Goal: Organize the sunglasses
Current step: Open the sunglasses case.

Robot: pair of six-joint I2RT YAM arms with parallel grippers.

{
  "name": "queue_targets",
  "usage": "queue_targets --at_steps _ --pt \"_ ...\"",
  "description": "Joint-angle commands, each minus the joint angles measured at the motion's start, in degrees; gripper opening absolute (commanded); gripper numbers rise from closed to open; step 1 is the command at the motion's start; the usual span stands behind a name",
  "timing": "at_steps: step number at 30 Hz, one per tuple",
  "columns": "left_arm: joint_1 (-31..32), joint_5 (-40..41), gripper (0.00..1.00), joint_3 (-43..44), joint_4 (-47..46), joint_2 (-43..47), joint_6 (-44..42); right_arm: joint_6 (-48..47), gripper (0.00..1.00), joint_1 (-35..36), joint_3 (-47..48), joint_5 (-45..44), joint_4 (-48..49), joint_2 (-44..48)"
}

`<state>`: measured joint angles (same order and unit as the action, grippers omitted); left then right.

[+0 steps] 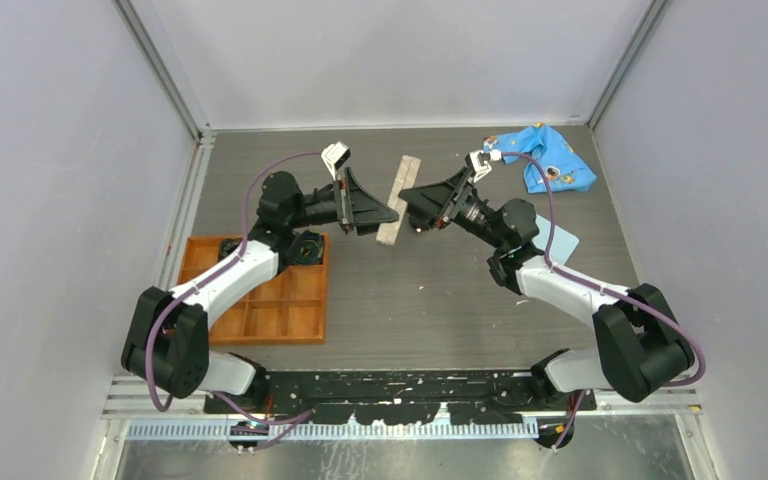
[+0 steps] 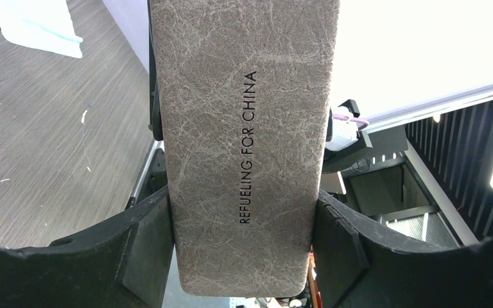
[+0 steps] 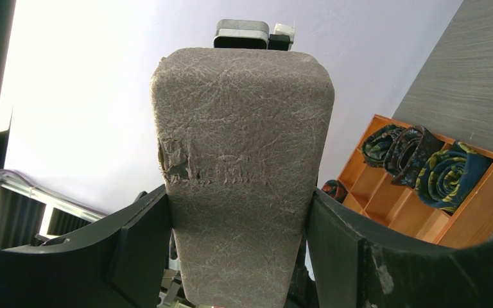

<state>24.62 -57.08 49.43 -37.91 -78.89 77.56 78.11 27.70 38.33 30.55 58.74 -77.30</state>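
Although none of the three views shows the sunglasses themselves, so that where they lie cannot be told, an oblong grey-tan case [image 1: 407,172] is closed and held between the two grippers over the middle of the grey table [image 1: 410,300]. Its skin is cracked and leather-like, with the words REFUELING FOR CHINA printed in black along one face; the opposite face, seen from the right wrist, carries a scuffed, torn patch. The left arm [image 1: 215,285] reaches forward and to its right from its base, its elbow above an orange wooden tray [image 1: 260,322], its wrist level and pointing inward. The left gripper [image 2: 244,250] is clamped on the case near one rounded end, both black fingers [image 2: 142,251] pressed against the long edges. The right arm [image 1: 570,285] mirrors it, stretched forward and to its left, so the two grippers face each other across the case. The right gripper [image 3: 237,250] likewise has its fingers [image 3: 337,253] against both edges of the case, gripping it slightly farther along. The case is held clear of the table. Rolled dark patterned ties [image 3: 452,176] sit in the tray's far compartments, and a blue printed cloth [image 1: 552,160] lies at the far right of the table.
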Motion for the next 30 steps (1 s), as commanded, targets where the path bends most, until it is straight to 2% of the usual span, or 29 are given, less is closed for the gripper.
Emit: queue_targets --at_steps 1,3,7,13,19,22,27,30 --pt "-0.45 -1.66 0.71 1.48 -4.13 0.07 1.38 -1.43 0.00 0.05 0.16 -0.77 4.01 -0.27" --pt "-0.45 -1.72 0.73 1.15 -5.83 -0.10 2.49 -1.29 0.01 0.05 0.31 -0.59 4.26 -0.77" --pt "-0.54 -1.85 0.86 0.58 -8.16 0.04 3.81 -1.22 0.00 -0.02 0.21 -0.34 4.53 -1.31" --pt "-0.97 -2.07 0.86 0.82 -8.52 0.45 4.30 -1.29 0.01 0.03 0.07 -0.16 4.79 -1.94" --pt "-1.55 -2.16 0.80 0.98 -8.91 0.24 4.96 -1.29 0.01 0.03 -0.01 0.19 5.15 -2.25" --pt "-1.59 -1.92 0.67 0.61 -9.40 0.12 5.44 -1.29 0.00 0.04 -0.17 0.39 5.27 -2.40" --pt "-1.84 -1.91 0.22 0.31 -10.16 0.36 6.23 -0.88 0.01 0.04 -0.52 2.75 7.42 -2.80" --pt "-2.22 -2.55 0.01 0.52 -11.04 0.71 7.37 1.01 0.00 -0.41 -0.78 7.07 13.15 -5.19"
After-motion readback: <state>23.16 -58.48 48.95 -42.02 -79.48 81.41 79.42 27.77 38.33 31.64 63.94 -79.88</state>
